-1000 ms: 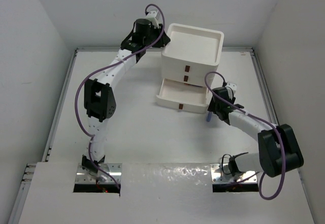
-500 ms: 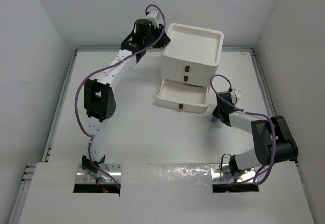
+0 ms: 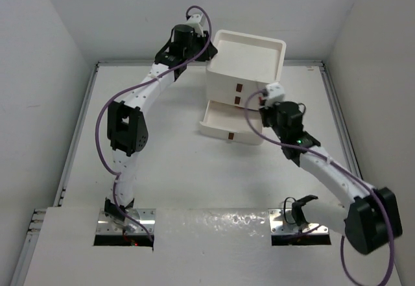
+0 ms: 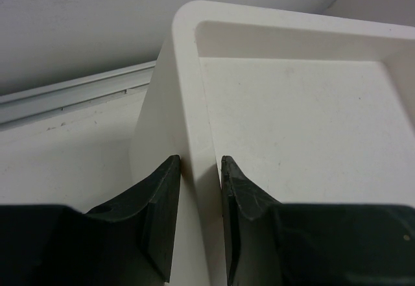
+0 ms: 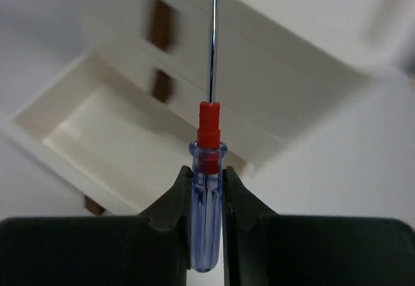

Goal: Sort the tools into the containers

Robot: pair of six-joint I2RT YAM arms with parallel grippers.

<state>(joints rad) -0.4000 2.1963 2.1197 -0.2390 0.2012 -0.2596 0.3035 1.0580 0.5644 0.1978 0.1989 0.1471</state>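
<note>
A screwdriver with a clear blue handle, a red collar and a thin metal shaft is held in my right gripper, which is shut on the handle. The shaft points at the white drawer unit. Below and left of the shaft, the bottom drawer is pulled out and shows nothing inside. In the top view my right gripper hovers at the right end of that open drawer. My left gripper is shut on the left rim of the unit's tray-like top. No other tools show.
The two upper drawers are closed, each with a dark red-brown handle. The left arm arcs over the table's left side. A raised rail borders the white table, and white walls close in on three sides.
My right gripper closed on the blue screwdriver at the table right of the open drawer, then lifted it up and left toward the drawer unit. The left arm has not moved.
</note>
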